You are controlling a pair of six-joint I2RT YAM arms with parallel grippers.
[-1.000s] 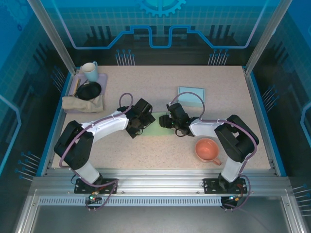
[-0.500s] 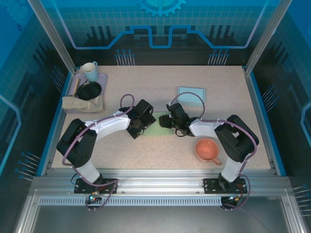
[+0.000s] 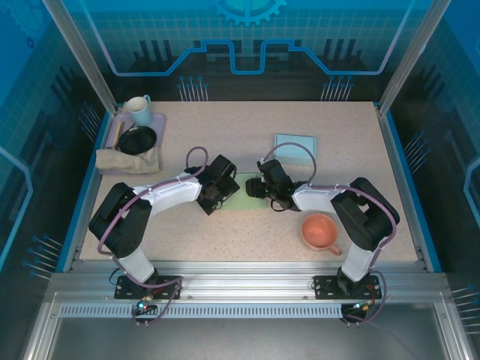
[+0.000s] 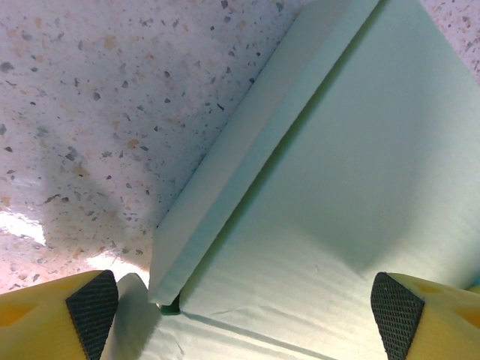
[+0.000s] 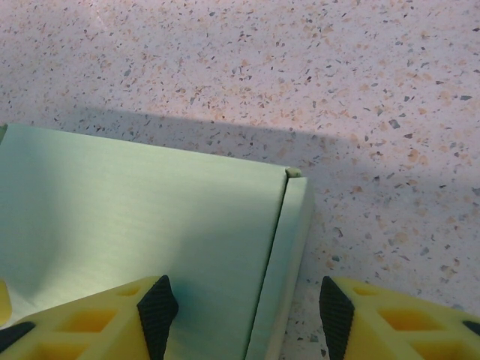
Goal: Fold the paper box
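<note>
The paper box point(image 3: 241, 198) is pale green and lies mid-table, between my two grippers. My left gripper point(image 3: 217, 189) hovers over its left end. In the left wrist view its fingers point(image 4: 94, 303) stand wide apart, open, over the box's flat panel point(image 4: 337, 195), with a raised side flap point(image 4: 232, 172) nearer the left finger. My right gripper point(image 3: 264, 187) is over the box's right end. In the right wrist view it is open, its fingertips point(image 5: 158, 306) on either side of a narrow folded side flap point(image 5: 289, 247) without touching it.
A light blue rectangular box point(image 3: 295, 146) lies behind the right gripper. An orange cup point(image 3: 321, 231) sits at the front right. At the back left are a white mug point(image 3: 139, 110), a black bowl point(image 3: 138, 139) and a beige cloth point(image 3: 127, 159).
The left arm has lowered slightly over the box's left end, and its jaws have narrowed a little. The right arm and the box have stayed still.
</note>
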